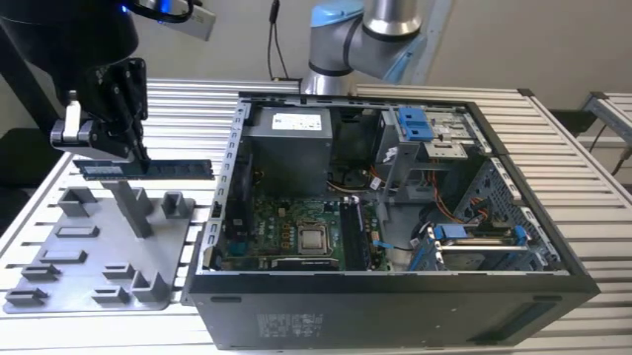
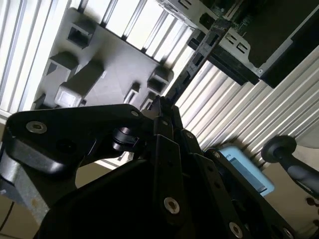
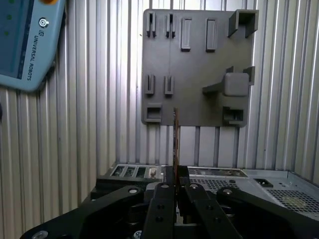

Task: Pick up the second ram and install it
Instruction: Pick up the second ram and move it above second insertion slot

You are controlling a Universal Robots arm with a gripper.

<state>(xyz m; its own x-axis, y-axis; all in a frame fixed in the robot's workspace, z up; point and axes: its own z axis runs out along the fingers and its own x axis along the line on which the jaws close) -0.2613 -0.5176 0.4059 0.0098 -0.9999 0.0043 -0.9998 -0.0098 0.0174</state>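
Got my gripper (image 1: 135, 157) clamped on the second ram (image 1: 170, 169), holding it level, up off the grey tray (image 1: 94, 248) beside the open PC case (image 1: 395, 310). Pickup looks done. Installing means squaring it to a free motherboard (image 1: 269, 222) socket.

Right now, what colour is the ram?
Ram is dark with a pale label; clearest in the exterior view.

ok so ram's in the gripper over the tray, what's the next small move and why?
Probably carry it toward the exterior view's right, over the wall of the open case. The gripper is shut on the second ram, which hangs clear above the grey tray; the motherboard lies inside that case.
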